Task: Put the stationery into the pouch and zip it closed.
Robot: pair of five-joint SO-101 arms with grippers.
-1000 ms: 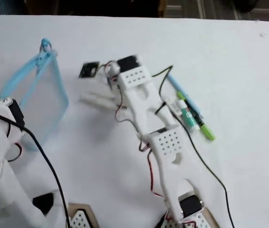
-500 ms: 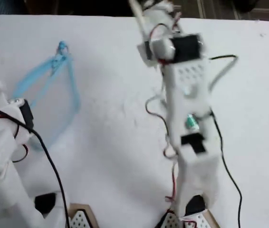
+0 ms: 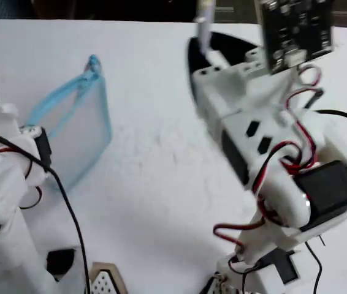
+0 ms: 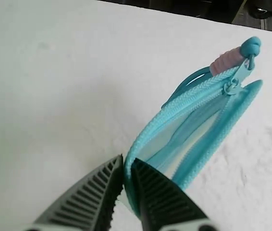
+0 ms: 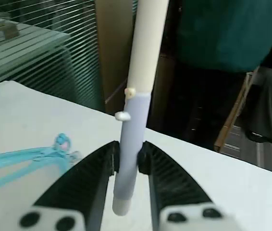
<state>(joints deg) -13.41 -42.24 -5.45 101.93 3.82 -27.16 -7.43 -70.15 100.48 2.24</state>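
Note:
The light blue pouch with clear sides stands on edge on the left of the white table. Its zipper is open and the slider sits at the far end. My left gripper is shut on the near rim of the pouch. My right gripper is raised high above the table and shut on a white and lavender pen, which stands roughly upright. The pen's tip shows at the table's far edge. The pouch lies below and to one side of the right gripper.
The raised right arm with its red and black cables covers the right half of the table. The left arm's body and black cable stand at the front left. The arms' wooden mounts sit at the front edge.
The right arm has picked the pen up from the table's middle and swung it high and back. The left arm has shifted the pouch a little to the right.

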